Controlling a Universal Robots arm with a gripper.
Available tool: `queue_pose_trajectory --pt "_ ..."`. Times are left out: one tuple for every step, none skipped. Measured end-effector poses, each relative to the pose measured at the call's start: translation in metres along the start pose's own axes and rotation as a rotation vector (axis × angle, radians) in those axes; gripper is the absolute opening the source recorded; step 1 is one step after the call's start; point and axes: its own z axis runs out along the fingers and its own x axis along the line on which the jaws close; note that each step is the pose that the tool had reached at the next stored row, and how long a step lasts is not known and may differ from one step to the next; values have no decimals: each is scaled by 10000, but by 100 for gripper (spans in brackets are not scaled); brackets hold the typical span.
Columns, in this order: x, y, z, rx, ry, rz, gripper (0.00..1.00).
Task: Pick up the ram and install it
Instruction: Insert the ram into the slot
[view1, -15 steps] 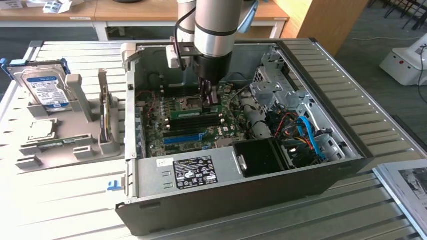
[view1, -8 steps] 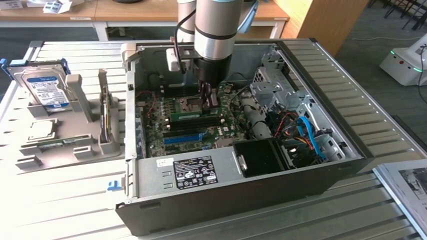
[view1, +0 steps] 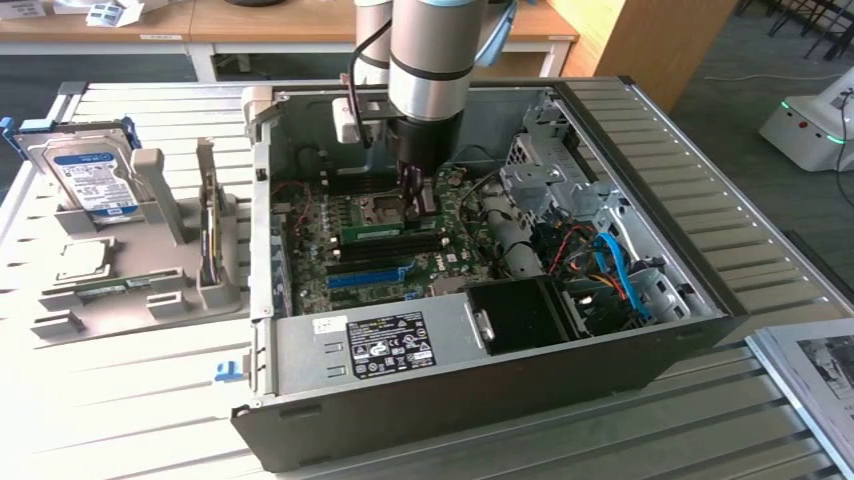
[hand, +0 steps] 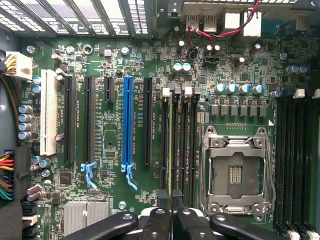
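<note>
**Gripper (view1: 418, 200) clamped on ram (hand: 172, 150) at the memory slots**

The gripper is seen lowered into the open computer case (view1: 694, 260), its fingers (hand: 155, 220) closed on the ram. The ram is held on edge, in line with a bank of black memory slots (hand: 189, 145) just beside the CPU socket (hand: 235, 172). Whether it is seated cannot be told.

Surroundings: neighbouring slots of the bank lie close on either side of the ram. A second bank of memory slots (hand: 295, 150) is noted across the socket. A blue slot (hand: 127, 120) and a white slot (hand: 48, 112) lie farther off, with black expansion slots between. A red wire (hand: 225, 32) is routed near the board edge. Blue cables (view1: 621, 270) and a black shroud (view1: 527, 315) are noted in the case.

Labels: a black label with white print is carried by the power supply (view1: 380, 345), but the print is too small to be read. A hard drive (view1: 87, 170) with a blue-white label stands in a grey holder (view1: 147, 280) on the slatted table (view1: 120, 400), at the exterior view's left of the case. Its text is not legible.
</note>
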Motion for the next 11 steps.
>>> queue_pose_trajectory --pt "0 -3 0 0 -1 -1 12" --pt "0 -3 0 0 -1 0 12" --pt "0 -4 0 0 0 1 12" --pt "0 -4 0 -1 0 0 12" --pt "0 -5 0 0 0 -1 12" --pt "-1 -5 2 0 0 -1 12" --pt "-1 -5 6 1 -2 -1 12" --pt "-1 -5 10 1 -2 -1 12" --pt "0 -5 13 0 -1 -1 12" --pt "0 -5 17 1 -1 -1 12" --pt "0 -5 19 -1 1 -2 12"
